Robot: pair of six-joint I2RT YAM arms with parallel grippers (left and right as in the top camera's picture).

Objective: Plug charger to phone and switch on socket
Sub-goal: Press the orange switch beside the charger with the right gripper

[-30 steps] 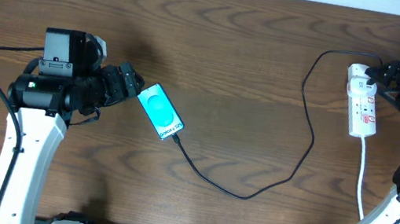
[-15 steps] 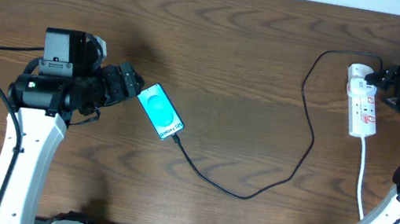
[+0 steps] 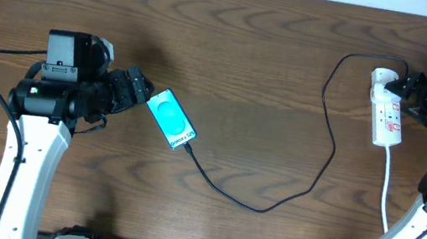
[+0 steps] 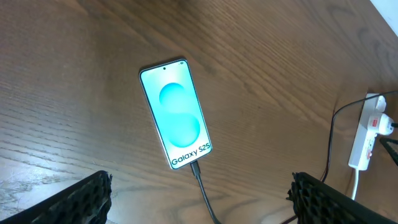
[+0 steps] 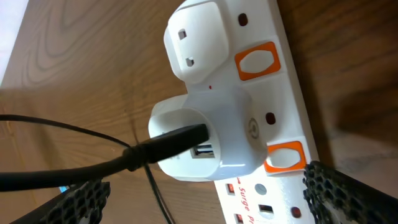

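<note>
**One switch left, and two easy ways to miss it**

The phone (image 3: pixel 172 118) lies flat at about 9 o'clock on the table (image 3: pixel 250 100), screen lit. From the left wrist view the charger cable (image 3: pixel 259 209) looks seated in its lower edge. The left gripper (image 3: pixel 141 92) hovers well above the table, jaws wide apart, holding nothing. The cable swings down toward 6 o'clock, then climbs to the power strip (image 3: pixel 388 124) at 2 o'clock. There the right gripper (image 3: pixel 413 90) hovers close, jaws fully spread and empty.

What remains, I'd say, is the switch. The right wrist view shows an upper orange switch (image 5: pixel 256 60) and a lower orange switch (image 5: pixel 283 155). The lower one sits beside the white adapter (image 5: pixel 227 112) that carries the cable, so it looks like the right one; pressing the other would likely do nothing.

The strip lies loose on the wood, so a sideways shove could slide it instead of clicking the switch. The cable leaves the adapter right near the fingers. Snagging it could tug the adapter or pull the plug out of the phone. The strip's white cord (image 3: pixel 387 192) trails toward 5 o'clock, out of the way.
</note>
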